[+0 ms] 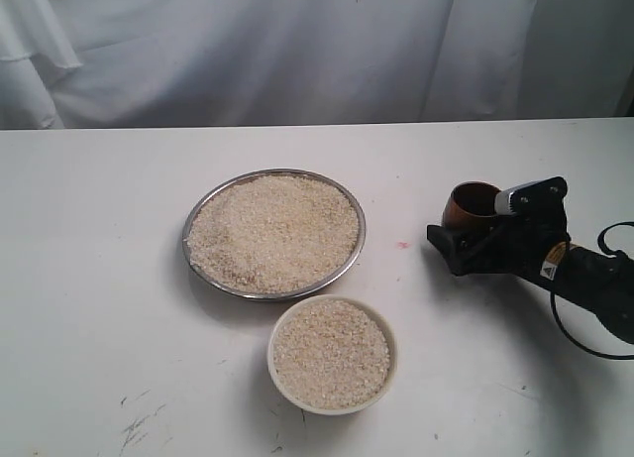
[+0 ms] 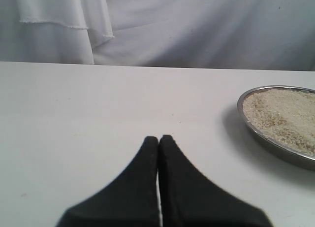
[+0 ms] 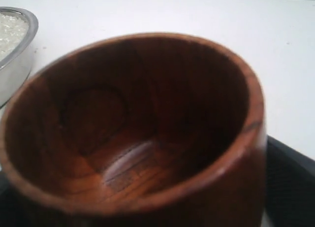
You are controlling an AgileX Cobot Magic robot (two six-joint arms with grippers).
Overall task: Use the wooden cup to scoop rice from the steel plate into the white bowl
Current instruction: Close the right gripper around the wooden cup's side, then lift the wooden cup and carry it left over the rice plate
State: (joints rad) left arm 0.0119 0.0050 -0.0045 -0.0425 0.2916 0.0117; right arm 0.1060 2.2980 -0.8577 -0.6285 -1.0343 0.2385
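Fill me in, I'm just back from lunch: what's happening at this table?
The job is scooping rice from the steel plate into the white bowl. The right pincer sits around the empty wooden cup, right of the plate; whether it actually grips is unclear. The plate holds a broad heap, and the bowl in front of it is nearly full of rice too. The left pincer is shut over bare table, holding nothing.

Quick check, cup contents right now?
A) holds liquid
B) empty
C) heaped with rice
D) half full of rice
B: the right wrist view looks straight into the cup and shows bare wood down to the bottom, with no grains. The rice lies in the plate and the bowl.
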